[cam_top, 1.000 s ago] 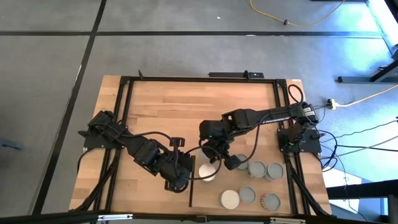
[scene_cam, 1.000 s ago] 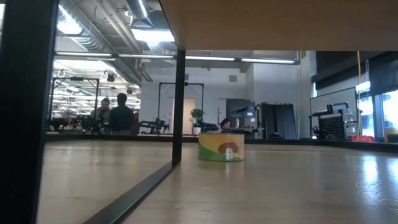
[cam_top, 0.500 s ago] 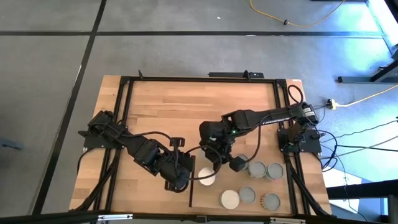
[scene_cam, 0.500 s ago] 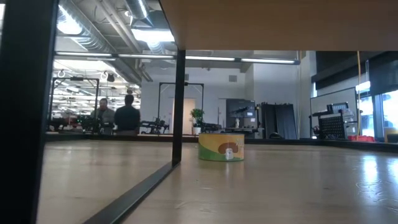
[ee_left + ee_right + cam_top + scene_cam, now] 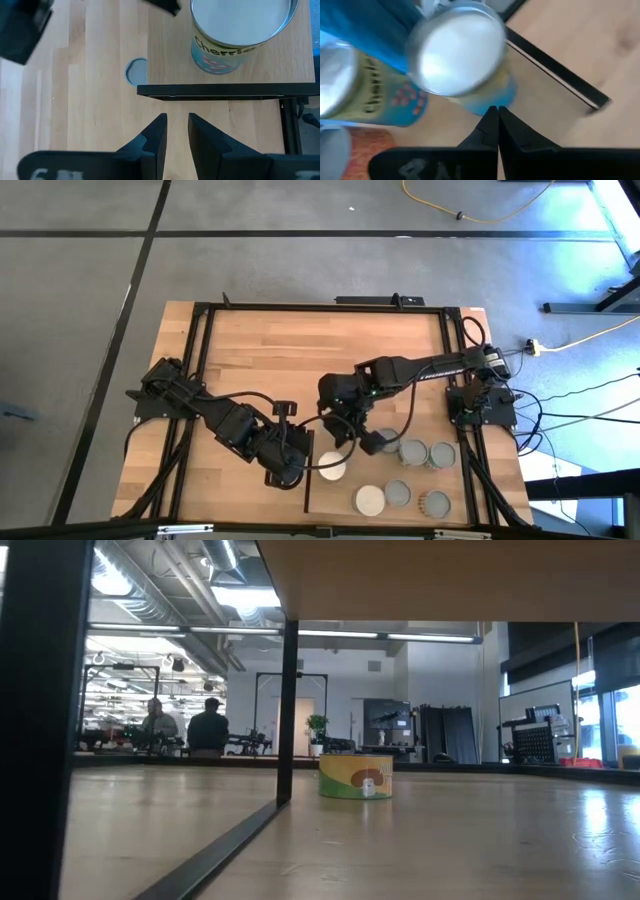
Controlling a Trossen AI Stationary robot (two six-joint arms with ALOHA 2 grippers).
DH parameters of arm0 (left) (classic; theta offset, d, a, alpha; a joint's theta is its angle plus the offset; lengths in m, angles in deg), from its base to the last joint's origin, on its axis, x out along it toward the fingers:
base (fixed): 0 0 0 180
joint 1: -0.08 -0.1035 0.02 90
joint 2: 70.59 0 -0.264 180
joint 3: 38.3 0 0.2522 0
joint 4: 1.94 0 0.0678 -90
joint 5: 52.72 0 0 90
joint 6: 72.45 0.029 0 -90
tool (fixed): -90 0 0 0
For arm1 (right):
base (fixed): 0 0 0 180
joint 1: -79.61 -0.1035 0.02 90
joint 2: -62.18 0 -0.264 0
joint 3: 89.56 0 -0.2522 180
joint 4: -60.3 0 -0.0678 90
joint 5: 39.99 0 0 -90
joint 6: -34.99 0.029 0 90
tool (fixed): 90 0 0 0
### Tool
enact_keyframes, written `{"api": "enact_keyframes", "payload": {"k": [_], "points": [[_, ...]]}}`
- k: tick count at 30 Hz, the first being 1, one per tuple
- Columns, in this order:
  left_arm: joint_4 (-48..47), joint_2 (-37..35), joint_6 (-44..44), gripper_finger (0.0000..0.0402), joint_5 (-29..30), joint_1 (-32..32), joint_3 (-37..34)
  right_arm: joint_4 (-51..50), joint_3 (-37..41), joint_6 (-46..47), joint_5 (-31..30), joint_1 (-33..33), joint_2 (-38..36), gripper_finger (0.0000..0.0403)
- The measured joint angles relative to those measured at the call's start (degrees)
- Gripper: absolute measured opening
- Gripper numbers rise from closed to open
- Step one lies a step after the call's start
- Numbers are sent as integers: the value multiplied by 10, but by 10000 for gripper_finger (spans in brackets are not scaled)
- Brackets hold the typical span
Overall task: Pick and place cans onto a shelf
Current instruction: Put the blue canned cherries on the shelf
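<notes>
Judging cans (image 5: 416, 452): rigid tins, light-ish, smooth sides slippery; grip mid-wall, across dia. Cluster on shelf (image 5: 490, 505) near table front-right. Right end effector (image 5: 352, 442) fingers pinched together, empty, beside them. Left end effector (image 5: 176, 131) slightly parted, empty, near white-top can (image 5: 331, 463).

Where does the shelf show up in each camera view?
High view: the shelf is at the lower right of the table, under the cans.
Low view: probably the pale slab across the top, seen from below.
Left wrist view: upper right, carrying one can.
Right wrist view: beneath the cans.
Shared landmark: its dark edge strip, except in the low view.
</notes>
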Motion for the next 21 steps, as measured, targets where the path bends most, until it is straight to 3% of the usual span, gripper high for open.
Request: {"api": "enact_keyframes", "payload": {"k": [21], "points": [[-2,0,-1,71,0,0,0,20,0,-33,121,-17,8,0]]}}
